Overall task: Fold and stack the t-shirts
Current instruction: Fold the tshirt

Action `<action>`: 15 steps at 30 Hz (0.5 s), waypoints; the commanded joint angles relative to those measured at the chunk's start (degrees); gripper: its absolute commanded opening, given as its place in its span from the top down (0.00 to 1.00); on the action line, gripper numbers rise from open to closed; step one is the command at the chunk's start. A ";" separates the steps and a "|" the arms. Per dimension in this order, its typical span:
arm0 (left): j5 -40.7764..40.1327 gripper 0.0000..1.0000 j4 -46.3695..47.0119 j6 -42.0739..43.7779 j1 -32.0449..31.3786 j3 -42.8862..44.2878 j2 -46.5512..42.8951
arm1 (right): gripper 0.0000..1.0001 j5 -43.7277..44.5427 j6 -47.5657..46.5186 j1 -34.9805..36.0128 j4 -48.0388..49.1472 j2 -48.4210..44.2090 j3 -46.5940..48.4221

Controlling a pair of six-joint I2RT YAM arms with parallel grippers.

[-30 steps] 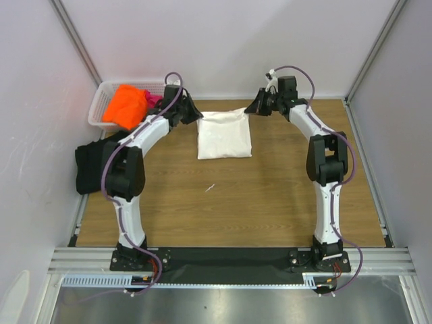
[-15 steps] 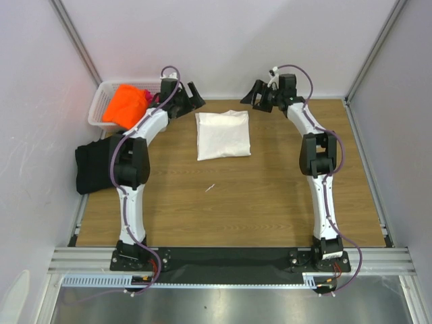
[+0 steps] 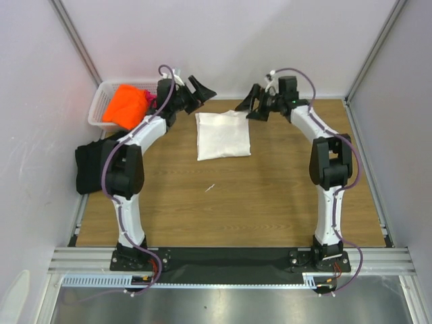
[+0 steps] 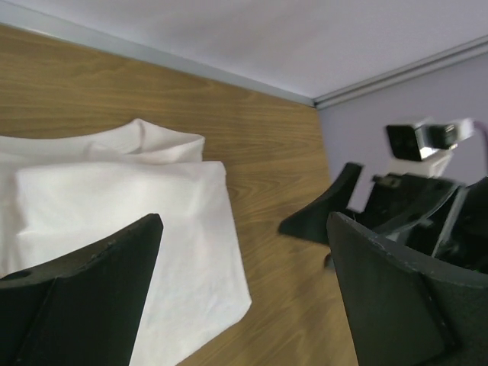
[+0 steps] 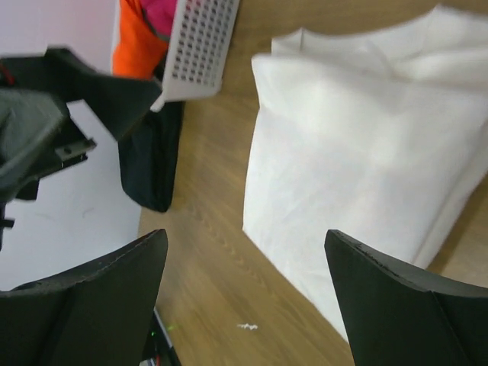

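Two open grippers bracket the far edge of the folded white t-shirt [image 3: 223,135], which lies as a neat rectangle at the far middle of the table [image 3: 229,202]. The left gripper [image 3: 201,94] hangs just off its far-left corner and the right gripper [image 3: 251,104] just off its far-right corner. Both have their fingers spread wide and hold nothing.

The fold on this shirt looks finished, so the step in hand is probably to straighten its far edge. To do that well, the right gripper should close squarely on the far-right corner and tug gently, so that no finger snags the top layer and drags the fold open.

Both arms reach far forward with elbows bowed outward and wrists turned in toward each other.

A black t-shirt [image 3: 88,165] lies at the table's left edge. An orange t-shirt [image 3: 126,104] sits in the basket [image 3: 100,108], with a little pink cloth beside it.
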 commanded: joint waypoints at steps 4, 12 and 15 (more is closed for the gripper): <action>6.52 0.07 15.94 -15.36 -0.24 1.66 10.65 | 0.12 -2.20 -1.73 1.35 -0.73 1.64 -7.12; 1.69 0.10 18.32 -18.97 0.55 2.19 16.72 | 0.22 -2.91 -8.32 0.73 -2.91 2.87 -12.93; 0.63 0.11 17.89 -18.63 1.08 3.15 17.96 | 0.22 -1.59 -10.08 0.29 -4.23 2.43 -14.07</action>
